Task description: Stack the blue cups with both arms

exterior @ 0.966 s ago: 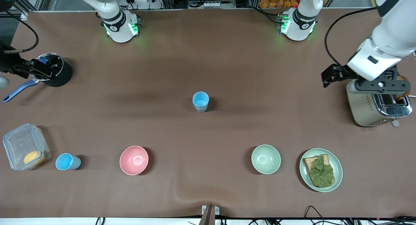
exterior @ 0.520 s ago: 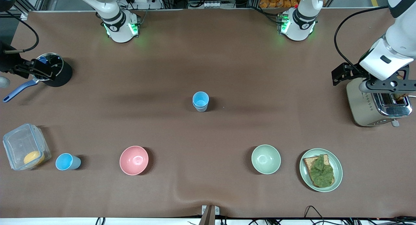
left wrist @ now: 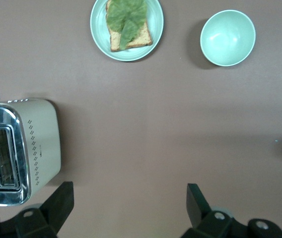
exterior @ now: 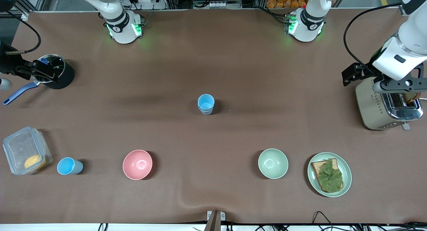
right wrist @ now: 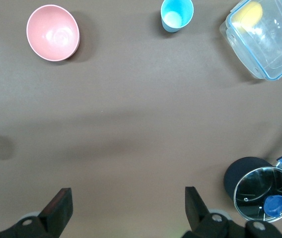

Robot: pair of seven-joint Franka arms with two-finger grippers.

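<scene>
While both arms are waiting at the table ends, the stacked blue cups (exterior: 205, 104) are sitting mid-table, well apart from either claw. Left gripper (left wrist: 126, 208) is hanging w/ fingers spread, empty, over bare cloth just beside the toaster (exterior: 387, 106). Right gripper (right wrist: 126, 208) is hovering released, nothing betw. its fingers, near the black pot (exterior: 55, 75). Another blue cup (exterior: 68, 166) is standing alone beside the clear container (exterior: 25, 154), nearer the right gripper's end.

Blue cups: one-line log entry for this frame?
stacked cups mid-table | third cup beside container | left gripper open, near toaster | right gripper open, near pot
</scene>
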